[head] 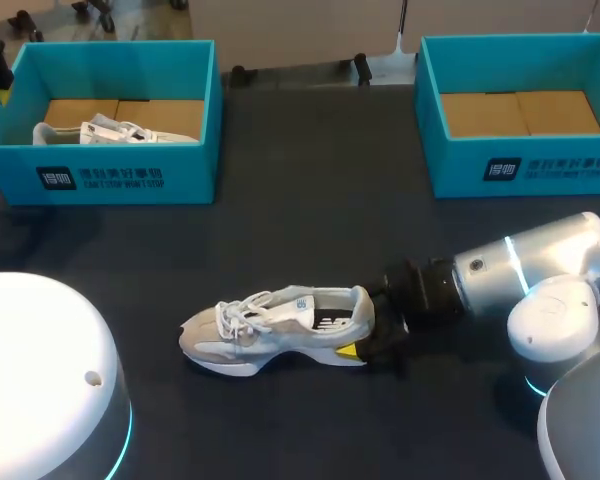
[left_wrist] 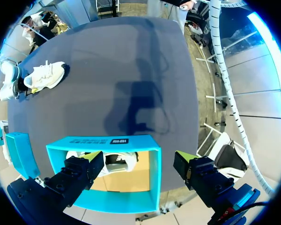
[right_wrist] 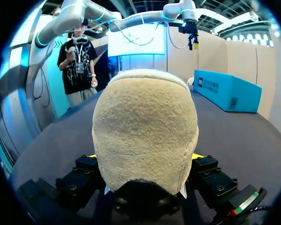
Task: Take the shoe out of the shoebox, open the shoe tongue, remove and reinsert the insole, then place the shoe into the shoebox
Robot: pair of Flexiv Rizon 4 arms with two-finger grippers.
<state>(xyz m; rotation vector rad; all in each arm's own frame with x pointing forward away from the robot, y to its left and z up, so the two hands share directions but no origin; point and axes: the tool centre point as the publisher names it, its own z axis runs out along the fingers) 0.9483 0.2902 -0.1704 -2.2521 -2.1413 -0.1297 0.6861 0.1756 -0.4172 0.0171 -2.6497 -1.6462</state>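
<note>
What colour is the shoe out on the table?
The shoe is beige and white with white laces and sole, clearest in the head view.

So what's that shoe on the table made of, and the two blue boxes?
The shoe seems beige suede at the heel, fuzzy and matte in the right wrist view, with cloth laces and a white sole, probably foam or rubber. The left shoebox and right shoebox look like cardboard: matte teal walls, plain brown floors.
</note>
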